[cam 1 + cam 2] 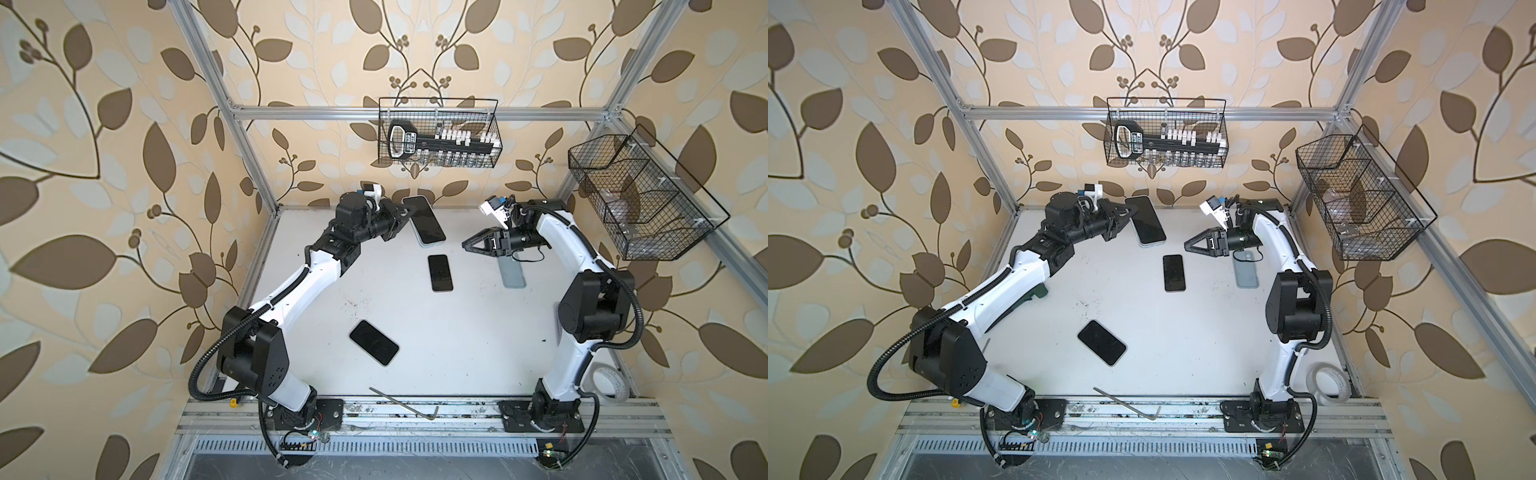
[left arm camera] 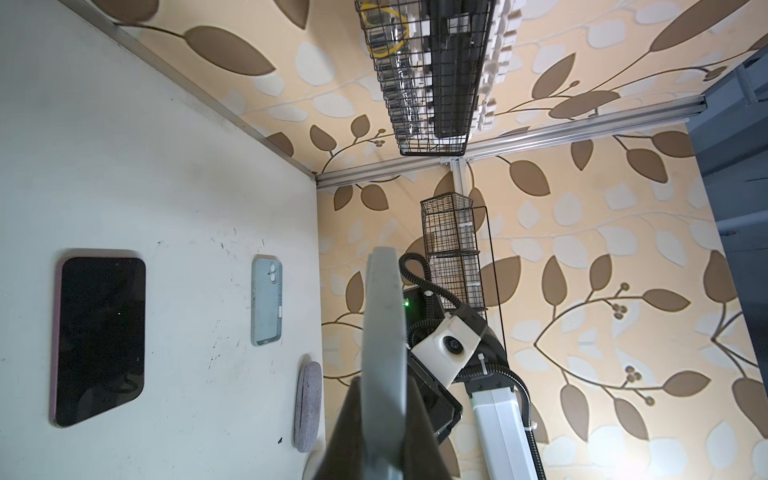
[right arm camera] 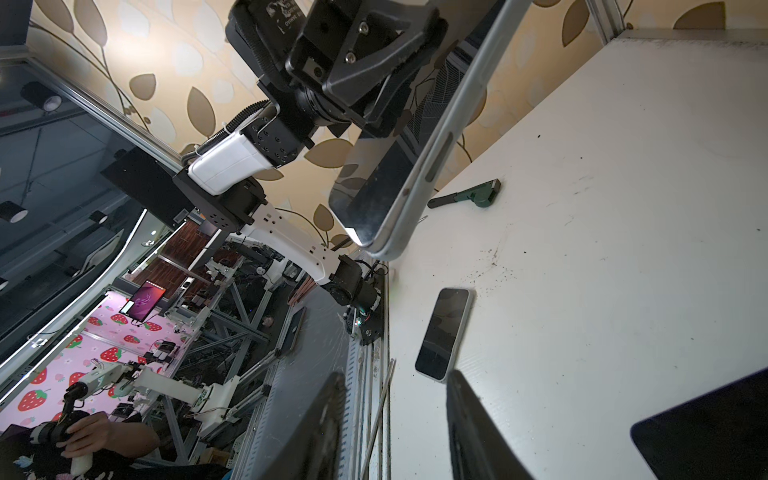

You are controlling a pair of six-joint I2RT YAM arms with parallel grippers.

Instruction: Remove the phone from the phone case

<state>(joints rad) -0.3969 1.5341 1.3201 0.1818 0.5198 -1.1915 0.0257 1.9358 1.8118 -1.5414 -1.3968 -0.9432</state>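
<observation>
In both top views my left gripper (image 1: 405, 212) (image 1: 1129, 212) is shut on the edge of a dark-screened phone in a pale grey phone case (image 1: 424, 224) (image 1: 1145, 226), held tilted above the back of the table. The left wrist view shows that phone case edge-on (image 2: 382, 332) between the fingers of the left gripper (image 2: 384, 386). From the right wrist view its pale rim (image 3: 432, 166) hangs over the table. My right gripper (image 1: 467, 244) (image 1: 1188, 246) (image 3: 395, 376) is open and empty, to the right of the held phone and apart from it.
A pale blue case-like piece (image 1: 512, 272) (image 2: 266, 305) lies flat under the right arm. Two dark phones (image 1: 440, 273) (image 1: 374, 343) lie on the white table (image 1: 457, 332). Hex key (image 1: 399, 401) at the front, tape roll (image 1: 609, 380), green tool (image 3: 469, 195), wire baskets (image 1: 440, 133) (image 1: 640, 199).
</observation>
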